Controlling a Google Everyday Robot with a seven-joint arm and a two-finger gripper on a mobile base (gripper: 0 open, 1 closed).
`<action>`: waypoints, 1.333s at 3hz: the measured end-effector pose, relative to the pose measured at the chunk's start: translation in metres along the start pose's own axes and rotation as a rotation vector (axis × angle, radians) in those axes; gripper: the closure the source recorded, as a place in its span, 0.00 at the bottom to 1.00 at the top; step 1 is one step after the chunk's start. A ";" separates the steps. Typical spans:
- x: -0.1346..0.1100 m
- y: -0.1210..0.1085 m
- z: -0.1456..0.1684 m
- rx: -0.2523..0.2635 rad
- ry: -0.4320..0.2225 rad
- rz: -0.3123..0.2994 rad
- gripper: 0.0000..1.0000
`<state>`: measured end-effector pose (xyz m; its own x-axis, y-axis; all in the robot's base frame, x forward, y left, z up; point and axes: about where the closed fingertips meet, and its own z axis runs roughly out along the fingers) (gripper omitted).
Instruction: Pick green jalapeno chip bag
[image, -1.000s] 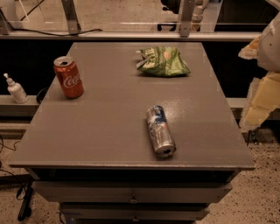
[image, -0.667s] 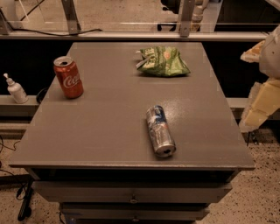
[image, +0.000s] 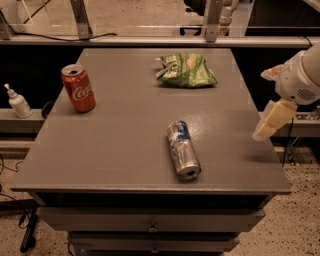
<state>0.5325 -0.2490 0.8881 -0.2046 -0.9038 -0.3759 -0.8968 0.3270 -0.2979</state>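
- The green jalapeno chip bag (image: 186, 70) lies flat on the far part of the grey worktop (image: 125, 145), a little right of the middle and close to the far edge. Nothing touches it.
- Its long axis runs roughly left to right across the worktop. The crinkled right end points toward the right edge and the printed left end toward the middle.
- The gripper (image: 272, 119) hangs at the right edge of the worktop, about halfway between near and far, with the pale wrist housing above it. It holds nothing, and its fingers stand wide apart.
- This relation governs the coming move: the bag lies to the far left of the gripper, well apart from it. The robot has only one arm, so there is no choice of arm to make.
- The reach would likely run diagonally over bare worktop. Closing across the bag's short width, from near to far, looks like the easier grasp.
- The silver-blue can (image: 183, 149) lies on its side to the near left of the gripper, its open end toward the near edge. It sits nearer than the bag and off the likely path.
- The red cola can (image: 78, 88) stands upright far over on the left, well apart from the bag and gripper.
- A white pump bottle (image: 18, 101) stands on a ledge beyond the left edge.
- I judge that the pick has not started, as the approach is not yet made.
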 end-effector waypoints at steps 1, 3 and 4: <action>0.000 0.000 0.000 0.000 0.000 0.000 0.00; -0.059 -0.020 0.015 0.064 -0.077 -0.027 0.00; -0.089 -0.039 0.031 0.091 -0.137 -0.034 0.00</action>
<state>0.5976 -0.1726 0.9058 -0.1143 -0.8706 -0.4786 -0.8620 0.3264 -0.3879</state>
